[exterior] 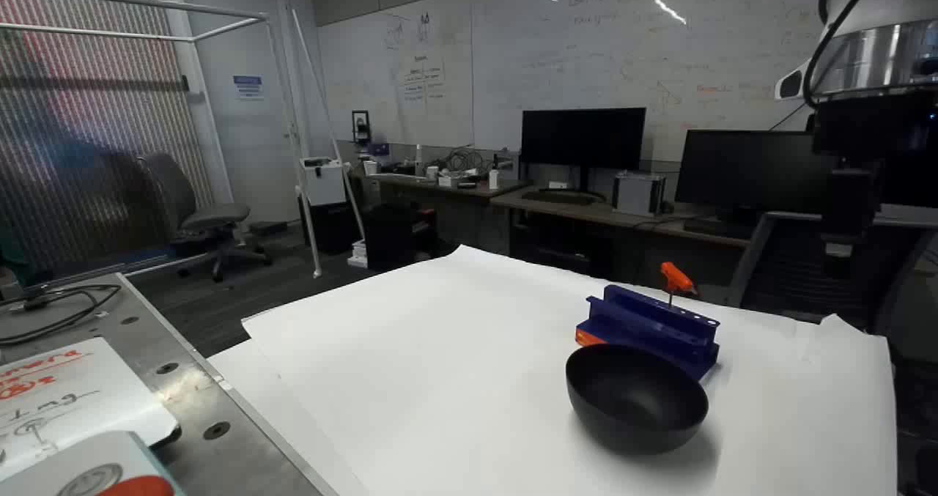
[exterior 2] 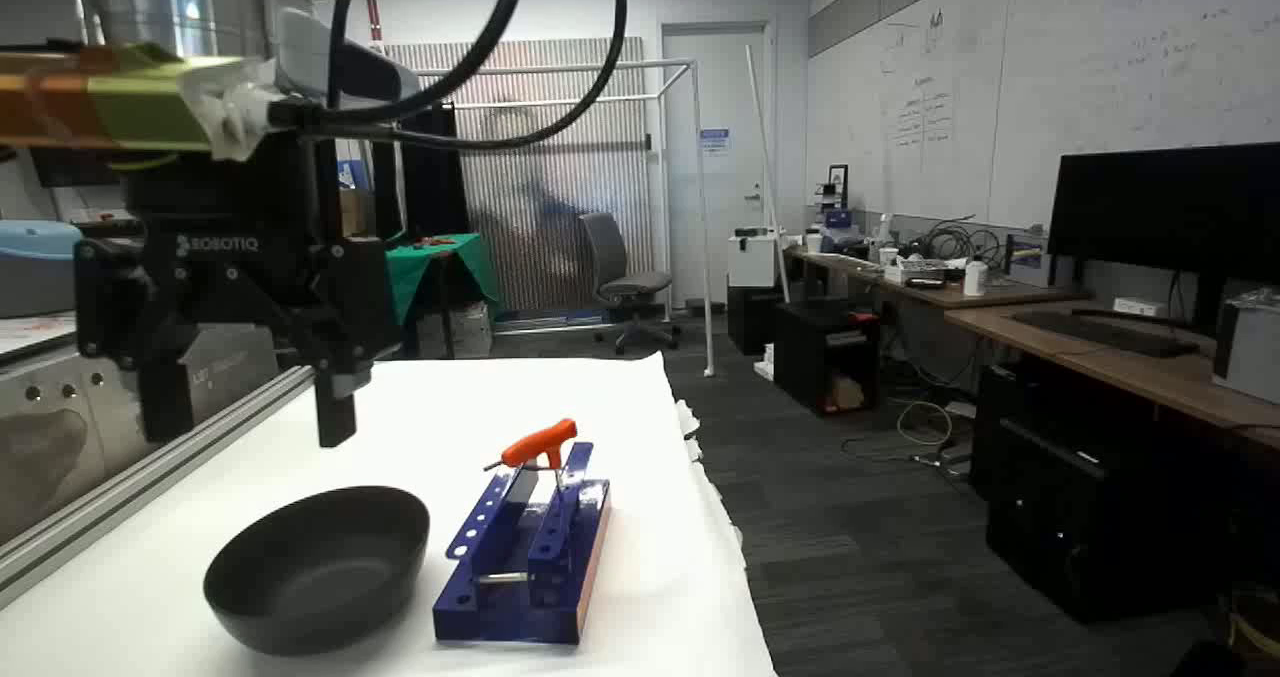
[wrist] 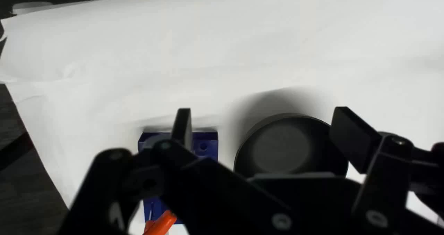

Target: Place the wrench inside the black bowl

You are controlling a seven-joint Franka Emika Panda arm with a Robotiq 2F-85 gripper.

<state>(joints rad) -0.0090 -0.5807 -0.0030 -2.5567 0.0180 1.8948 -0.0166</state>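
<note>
The wrench has an orange-red handle and a thin metal shaft. It stands in a hole of the blue rack, handle on top, in both exterior views. In the wrist view only part of its orange handle shows at the bottom edge. The black bowl sits on the white-covered table beside the rack; it also shows in an exterior view and the wrist view, with nothing inside. My gripper is open and empty, high above the table; its spread fingers also show in the wrist view.
The dark blue rack stands right beside the bowl; it also shows in an exterior view. A metal bench runs along one table side. A chair and desks with monitors stand beyond the table.
</note>
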